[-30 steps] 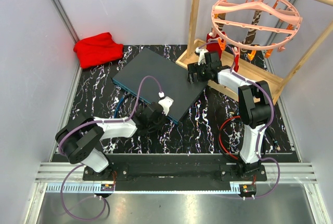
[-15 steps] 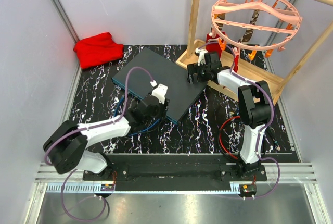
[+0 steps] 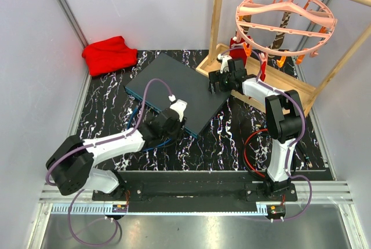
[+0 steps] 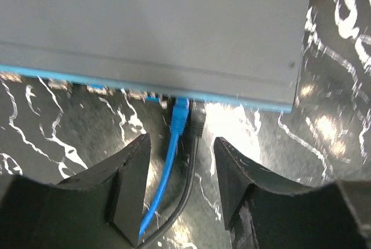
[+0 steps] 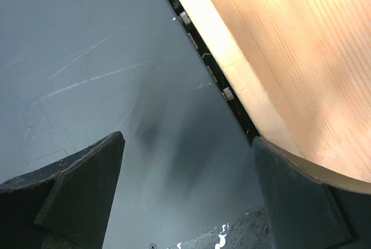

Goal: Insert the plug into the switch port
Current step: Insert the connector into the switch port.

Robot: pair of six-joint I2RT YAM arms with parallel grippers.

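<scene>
The switch (image 3: pixel 174 84), a flat dark grey box with a teal front edge (image 4: pixel 145 90), lies slanted on the black marbled table. A blue plug (image 4: pixel 181 113) sits in a port on that edge, its blue cable (image 4: pixel 165 174) trailing back between my fingers. A black plug (image 4: pixel 196 123) sits in the port beside it. My left gripper (image 4: pixel 182 142) is open just in front of the edge, its fingers (image 4: pixel 132 174) either side of both cables and holding neither. My right gripper (image 3: pixel 214 82) hangs open over the switch's far right corner (image 5: pixel 87 58), gripping nothing.
A wooden tray (image 5: pixel 290 46) butts against the switch's back edge, under a wooden rack (image 3: pixel 217 17) with a pink round hanger (image 3: pixel 284 20). A red cloth (image 3: pixel 109 54) lies at the back left. Red and black cables (image 3: pixel 252 145) loop beside the right arm.
My left gripper went from nearly shut to open, letting go of the blue cable. The left arm rose from the switch's front edge and drew slightly back. The right arm stayed still.
</scene>
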